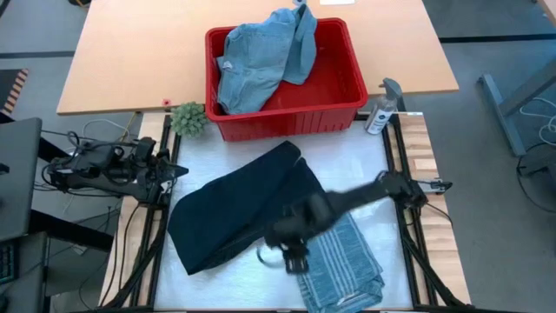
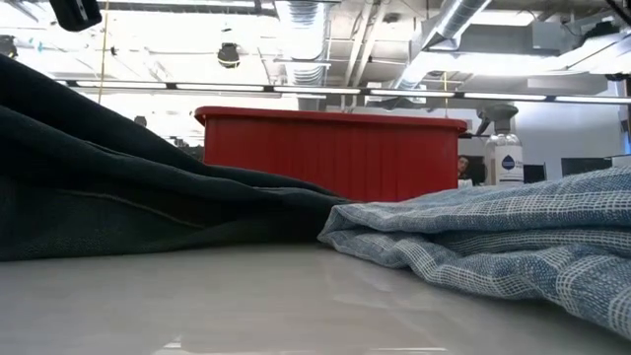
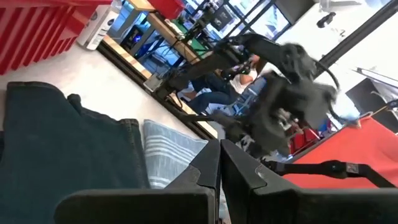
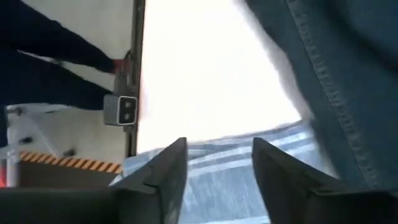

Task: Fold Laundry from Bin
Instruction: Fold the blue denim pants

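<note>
A: Where's the laundry?

B: The long dark navy trousers (image 1: 239, 209) lie across the white mat; the folded blue-grey white-striped shirt (image 1: 340, 261) sits at their near right, overlapping them. Light blue denim pieces (image 1: 261, 56) wait in the bright red rectangular plastic bin (image 1: 347, 111) on the far side.

A: And the grippers?

B: The right gripper (image 1: 291, 252) hovers over the shirt's left edge, jaws parted, empty, now closing. The left gripper (image 3: 219, 180) rests pinched closed at the left edge.

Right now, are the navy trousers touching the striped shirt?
Touching. In the high view the trousers overlap the upper edge of the shirt; the low view shows the dark cloth meeting the striped cloth with no gap.
</note>
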